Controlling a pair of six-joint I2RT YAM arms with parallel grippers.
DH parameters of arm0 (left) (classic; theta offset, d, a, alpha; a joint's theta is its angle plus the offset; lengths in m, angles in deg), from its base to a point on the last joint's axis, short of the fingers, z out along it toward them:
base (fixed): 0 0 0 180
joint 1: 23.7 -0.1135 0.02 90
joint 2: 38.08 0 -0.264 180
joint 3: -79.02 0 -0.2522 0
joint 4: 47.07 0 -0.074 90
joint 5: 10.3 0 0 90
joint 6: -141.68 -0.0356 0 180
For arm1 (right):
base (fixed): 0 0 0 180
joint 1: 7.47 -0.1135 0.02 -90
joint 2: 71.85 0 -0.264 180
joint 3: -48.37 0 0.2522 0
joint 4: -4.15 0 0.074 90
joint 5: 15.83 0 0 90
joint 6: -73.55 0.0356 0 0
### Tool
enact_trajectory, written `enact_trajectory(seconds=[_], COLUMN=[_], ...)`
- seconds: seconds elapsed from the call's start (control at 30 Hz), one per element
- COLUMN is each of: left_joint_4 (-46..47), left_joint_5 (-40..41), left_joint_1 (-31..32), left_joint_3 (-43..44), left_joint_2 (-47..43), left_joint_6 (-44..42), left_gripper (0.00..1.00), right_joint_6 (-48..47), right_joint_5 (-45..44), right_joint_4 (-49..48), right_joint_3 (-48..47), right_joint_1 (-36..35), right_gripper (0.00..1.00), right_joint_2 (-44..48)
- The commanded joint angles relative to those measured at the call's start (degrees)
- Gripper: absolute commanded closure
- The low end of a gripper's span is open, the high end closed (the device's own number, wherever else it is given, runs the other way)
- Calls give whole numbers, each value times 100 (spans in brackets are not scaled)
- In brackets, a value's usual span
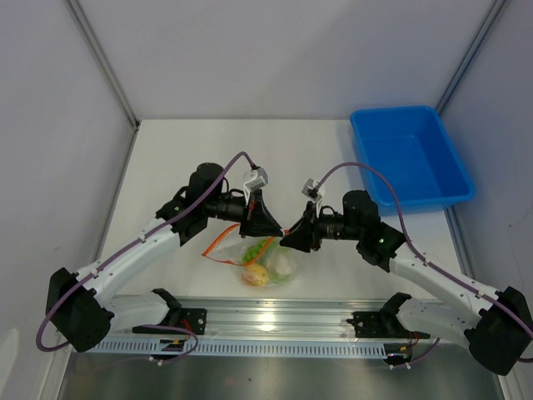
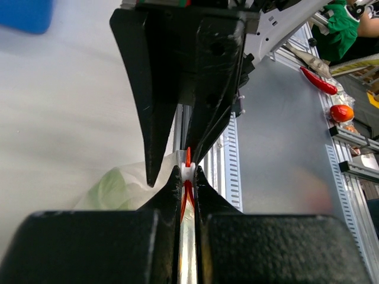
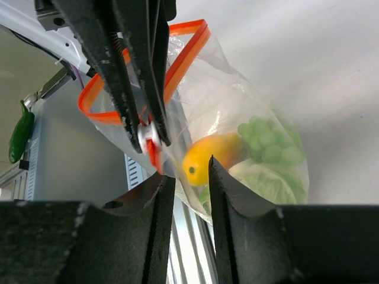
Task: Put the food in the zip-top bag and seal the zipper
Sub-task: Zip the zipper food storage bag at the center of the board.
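Observation:
The zip-top bag (image 1: pixel 254 258) hangs lifted between both arms just above the table's near edge. The food is inside it: an orange-yellow fruit (image 3: pixel 207 160), a bumpy green cluster (image 3: pixel 269 145) and the cauliflower (image 3: pixel 266 184) with pale leaves. My left gripper (image 2: pixel 187 170) is shut on the zipper (image 3: pixel 187 26), pinching its white slider (image 2: pixel 187 171) and the orange-red strip. My right gripper (image 3: pixel 186 171) faces it almost tip to tip. Its jaws stand a little apart and open, just in front of the bag's zipper corner. The strip still forms an open loop behind the left fingers.
A blue tray (image 1: pixel 408 158) sits at the back right of the table. An aluminium rail (image 1: pixel 266 321) runs along the near edge below the bag. White walls close in the left, right and back sides.

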Motion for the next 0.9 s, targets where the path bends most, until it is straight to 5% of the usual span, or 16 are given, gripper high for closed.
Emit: enact_trajectory(seconds=[0.0, 0.4, 0.53, 0.87], left_joint_4=[327, 230, 204, -296], left_joint_5=[-274, -178, -178, 550], left_joint_1=[-52, -69, -78, -78], left_joint_3=[-23, 20, 29, 178], left_joint_2=[-109, -30, -3, 58], left_joint_6=[118, 101, 92, -75], left_gripper=[99, 99, 100, 100], right_joint_6=[-120, -102, -120, 713], right_joint_5=[267, 576, 470, -329], right_joint_4=[-225, -296, -278, -1084], right_joint_3=[-343, -536, -536, -169], right_joint_1=[-27, -177, -177, -186], right_gripper=[69, 76, 100, 100], right_joint_2=[-179, -469, -469, -119])
